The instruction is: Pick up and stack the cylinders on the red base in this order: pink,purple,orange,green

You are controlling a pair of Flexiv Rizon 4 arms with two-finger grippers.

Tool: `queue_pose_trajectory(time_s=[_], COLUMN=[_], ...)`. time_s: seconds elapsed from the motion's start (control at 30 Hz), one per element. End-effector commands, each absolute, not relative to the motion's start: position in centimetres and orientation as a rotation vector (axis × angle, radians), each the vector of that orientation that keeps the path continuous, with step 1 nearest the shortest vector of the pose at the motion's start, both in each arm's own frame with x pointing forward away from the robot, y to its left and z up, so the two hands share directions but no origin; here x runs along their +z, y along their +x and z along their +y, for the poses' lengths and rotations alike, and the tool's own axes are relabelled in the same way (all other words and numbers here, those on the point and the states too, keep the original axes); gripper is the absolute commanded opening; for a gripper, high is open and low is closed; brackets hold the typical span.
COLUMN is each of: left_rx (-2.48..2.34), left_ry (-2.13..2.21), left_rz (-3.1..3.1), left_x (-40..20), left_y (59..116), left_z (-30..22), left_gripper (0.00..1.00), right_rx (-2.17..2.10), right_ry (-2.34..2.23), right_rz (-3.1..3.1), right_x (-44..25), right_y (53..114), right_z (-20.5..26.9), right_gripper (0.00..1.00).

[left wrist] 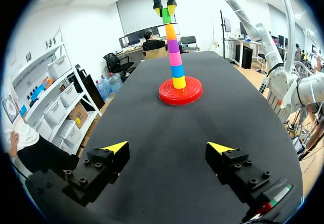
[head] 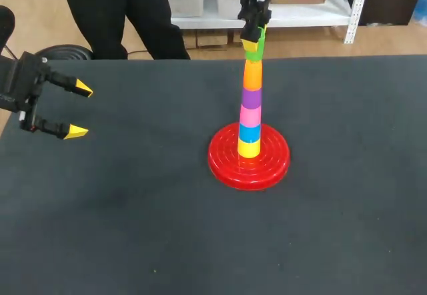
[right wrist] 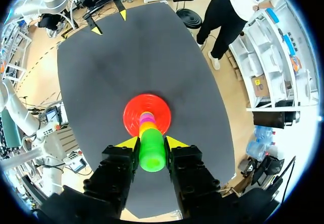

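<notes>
A red base (head: 249, 165) near the table's middle carries a stack: yellow, blue, pink (head: 250, 115), purple (head: 251, 98) and orange (head: 252, 75) cylinders from bottom up. The green cylinder (head: 254, 50) sits at the very top, and my right gripper (head: 253, 40) is shut on it from above. In the right wrist view the green cylinder (right wrist: 152, 153) fills the gap between both yellow-tipped fingers, with the base (right wrist: 147, 115) below. My left gripper (head: 79, 110) hangs open and holds nothing at the table's left edge; its view shows the stack (left wrist: 175, 57) far ahead.
The black table (head: 200, 241) stretches bare around the base. A person stands beyond the far edge, not touching anything.
</notes>
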State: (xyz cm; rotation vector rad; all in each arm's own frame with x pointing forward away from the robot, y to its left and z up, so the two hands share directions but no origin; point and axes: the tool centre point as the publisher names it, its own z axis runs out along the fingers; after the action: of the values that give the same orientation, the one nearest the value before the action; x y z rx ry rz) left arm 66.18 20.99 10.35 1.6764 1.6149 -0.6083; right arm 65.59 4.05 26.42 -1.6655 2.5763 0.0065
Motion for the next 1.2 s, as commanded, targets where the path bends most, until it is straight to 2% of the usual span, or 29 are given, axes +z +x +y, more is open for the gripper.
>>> queue_pose_trajectory(time_s=[0.03,1.2], left_rx=[-0.606,-0.606], left_ry=[1.675,1.675], left_rz=[1.612,1.612], left_x=[10.3,10.3], left_y=[66.1,66.1], left_z=[21.0,21.0], left_gripper=[1.00,1.00], right_rx=[0.026,0.104], right_ry=[-1.675,-1.714], right_rz=[2.594,2.673], right_x=[26.4,25.7], right_y=[66.1,65.4], right_z=[4.3,4.4], right_gripper=[0.00,0.00])
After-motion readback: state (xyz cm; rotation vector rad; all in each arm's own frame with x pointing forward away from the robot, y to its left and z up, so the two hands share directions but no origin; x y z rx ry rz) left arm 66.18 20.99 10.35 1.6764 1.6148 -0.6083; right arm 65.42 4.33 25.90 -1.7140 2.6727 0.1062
